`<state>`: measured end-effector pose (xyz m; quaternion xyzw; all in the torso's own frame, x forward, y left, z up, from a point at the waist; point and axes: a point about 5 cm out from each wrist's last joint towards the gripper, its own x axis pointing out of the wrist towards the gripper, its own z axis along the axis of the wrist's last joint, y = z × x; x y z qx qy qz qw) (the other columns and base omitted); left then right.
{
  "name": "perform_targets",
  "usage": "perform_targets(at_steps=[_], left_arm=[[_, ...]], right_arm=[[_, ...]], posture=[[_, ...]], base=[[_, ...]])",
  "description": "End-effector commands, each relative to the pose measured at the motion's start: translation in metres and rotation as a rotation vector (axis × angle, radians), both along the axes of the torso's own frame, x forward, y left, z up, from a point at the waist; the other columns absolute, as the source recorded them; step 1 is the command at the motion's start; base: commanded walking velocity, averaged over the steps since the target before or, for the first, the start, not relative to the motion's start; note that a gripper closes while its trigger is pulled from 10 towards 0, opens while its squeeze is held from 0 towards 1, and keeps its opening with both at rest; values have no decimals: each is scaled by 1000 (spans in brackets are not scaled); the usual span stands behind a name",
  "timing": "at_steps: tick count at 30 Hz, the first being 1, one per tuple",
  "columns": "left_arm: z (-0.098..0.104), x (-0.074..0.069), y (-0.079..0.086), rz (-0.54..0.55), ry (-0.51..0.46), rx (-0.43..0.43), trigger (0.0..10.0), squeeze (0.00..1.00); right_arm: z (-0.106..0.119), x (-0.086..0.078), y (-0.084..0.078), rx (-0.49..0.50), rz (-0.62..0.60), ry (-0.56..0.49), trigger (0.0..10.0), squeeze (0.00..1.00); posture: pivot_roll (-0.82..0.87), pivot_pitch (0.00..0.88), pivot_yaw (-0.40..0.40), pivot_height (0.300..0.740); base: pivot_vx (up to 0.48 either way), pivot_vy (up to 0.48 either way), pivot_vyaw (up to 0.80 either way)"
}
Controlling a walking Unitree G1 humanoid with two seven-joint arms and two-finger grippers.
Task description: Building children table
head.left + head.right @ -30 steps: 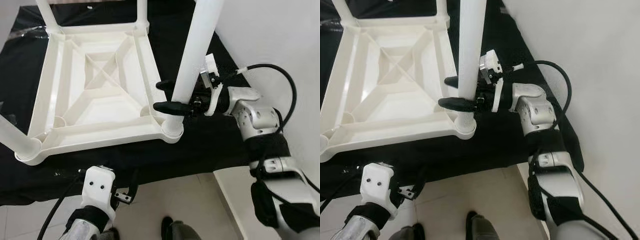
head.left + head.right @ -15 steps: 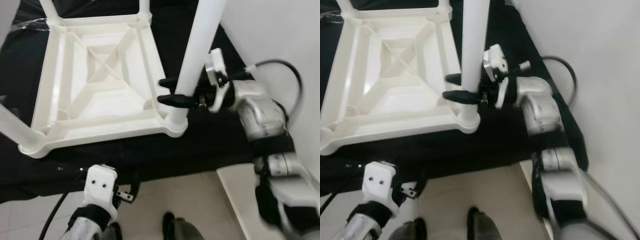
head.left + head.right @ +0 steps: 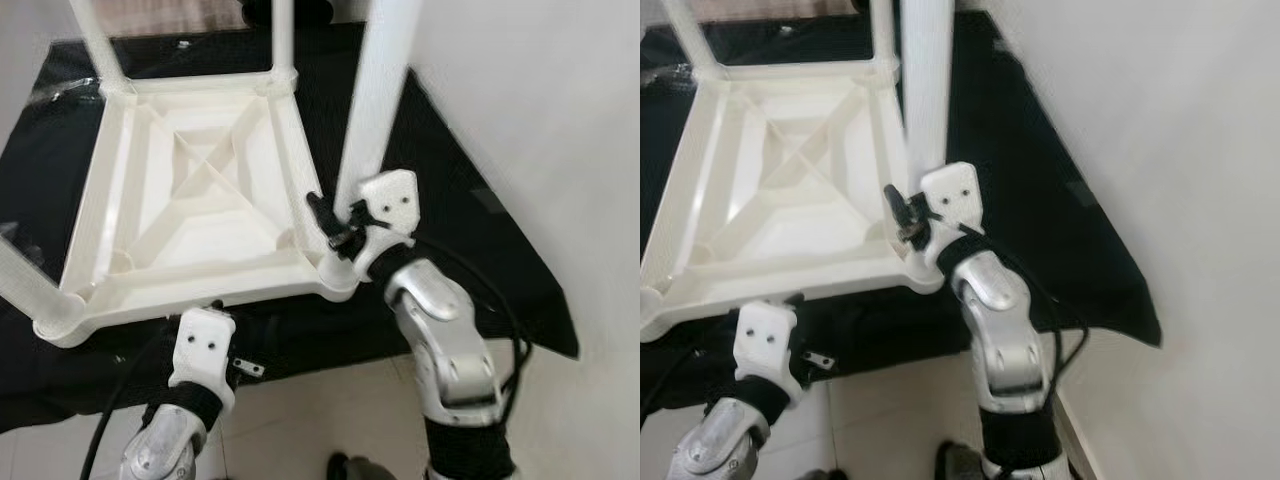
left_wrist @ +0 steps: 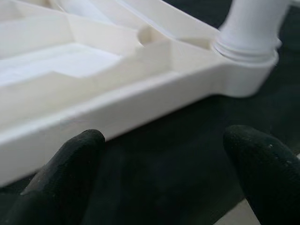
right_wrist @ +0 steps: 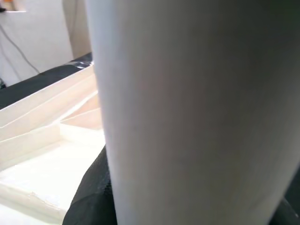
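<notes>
The black-covered worktop (image 3: 470, 230) carries the white children table (image 3: 190, 200), inverted with its ribbed underside up. 1 white leg (image 3: 375, 100) stands in the near right corner socket. The right pincer (image 3: 330, 225) pinches this leg near its base. The left pincer (image 4: 159, 164) is spread, just beside the table's near edge

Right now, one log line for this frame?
right hand: shut on near-right table leg just above its socket | left hand: open, at tabletop's near edge | upturned white tabletop on black cloth
</notes>
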<state>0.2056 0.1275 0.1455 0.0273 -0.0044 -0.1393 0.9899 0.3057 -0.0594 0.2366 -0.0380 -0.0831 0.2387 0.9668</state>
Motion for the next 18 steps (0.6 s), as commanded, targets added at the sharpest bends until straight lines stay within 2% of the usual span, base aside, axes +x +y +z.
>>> perform_targets(at_steps=[1,2,3,6,7,9,10,11,13,14,15,16,17,18], left_arm=[[-5,-3,0,10,19,-10,10000,0],[-5,-3,1,13,19,-11,10000,0],[-5,-4,0,14,18,-11,10000,0],[-5,-4,0,14,17,-11,10000,0],[-4,-5,-1,13,15,-12,10000,0],[-3,-6,-1,13,14,-13,10000,0],[-3,-6,-2,10,14,-14,10000,0],[-3,-6,-2,10,14,-14,10000,0],[-2,-9,-3,1,16,-13,10000,0],[-2,-9,-3,1,16,-13,10000,0],[-2,-11,-4,-4,16,-11,10000,0],[-1,-13,-3,-7,19,-8,10000,0],[-1,-13,-3,-7,19,-8,10000,0],[-1,-16,-2,-9,25,-3,10000,0]], right_arm=[[-30,10,2,-29,-20,206,10000,0],[-27,9,3,-15,-5,201,10000,0],[-22,10,1,17,46,189,10000,1000],[-17,10,0,49,95,174,10000,1000],[-4,13,-5,60,225,113,10000,1000],[-1,13,-7,61,259,96,10000,1000],[4,18,-12,43,331,70,10000,1000],[4,18,-12,43,331,70,10000,1000],[12,26,-20,-48,501,17,10000,1000],[12,26,-20,-48,501,17,10000,1000],[16,28,-22,-91,566,-1,10000,133],[19,30,-22,-127,633,-15,10000,133],[19,30,-22,-127,633,-15,10000,133],[24,33,-22,-162,688,-25,10000,0]], posture=[[-37,211,-79,740],[-37,211,-79,740],[-30,215,-85,740],[-30,215,-85,740],[-25,230,-88,740],[-25,230,-88,740],[-24,236,-88,740],[-24,236,-88,740],[-9,262,-81,740],[-9,262,-81,740],[1,271,-78,740],[11,278,-77,740],[11,278,-77,740],[26,290,-74,740]], base=[[0,0,0],[0,0,0],[0,0,0],[0,0,0],[0,0,0],[0,0,0],[0,0,0],[0,0,0],[0,0,0],[0,0,0],[0,0,0],[0,0,0],[0,0,0],[0,0,0]])
